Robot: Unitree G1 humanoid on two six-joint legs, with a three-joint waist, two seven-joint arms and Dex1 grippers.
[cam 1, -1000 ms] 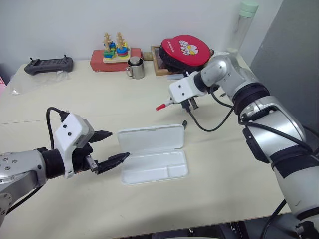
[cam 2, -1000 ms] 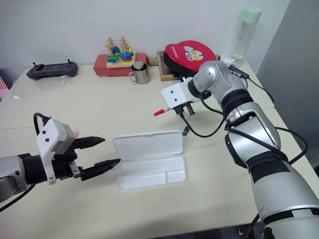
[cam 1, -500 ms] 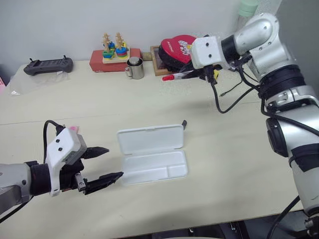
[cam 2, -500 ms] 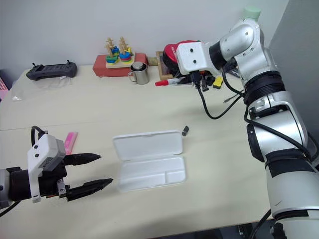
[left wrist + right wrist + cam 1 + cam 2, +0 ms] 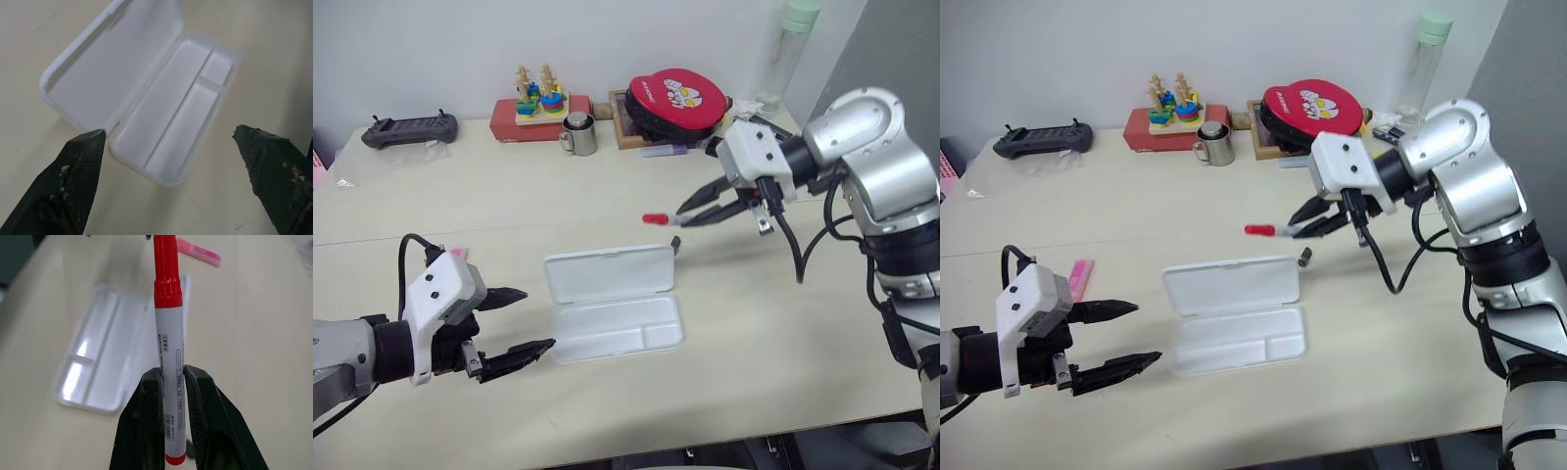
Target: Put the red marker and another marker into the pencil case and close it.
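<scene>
Right wrist view: right gripper (image 5: 171, 382) clamps red marker (image 5: 168, 352); lower it level into pencil case (image 5: 617, 331) tray, left gripper (image 5: 519, 323) wide.

Probably a robot lab: a plain cream table (image 5: 783, 323) against a white wall, with a drone-style controller (image 5: 409, 128) and a stacking toy (image 5: 540, 95).

The pencil case (image 5: 615, 304) lies open mid-table (image 5: 754, 323), lid toward the back. A small cap (image 5: 1304, 257) sits by its right rear corner. The highlighter (image 5: 1080, 278) lies well to its left. The red marker (image 5: 1271, 231) hangs above, behind the case.
</scene>
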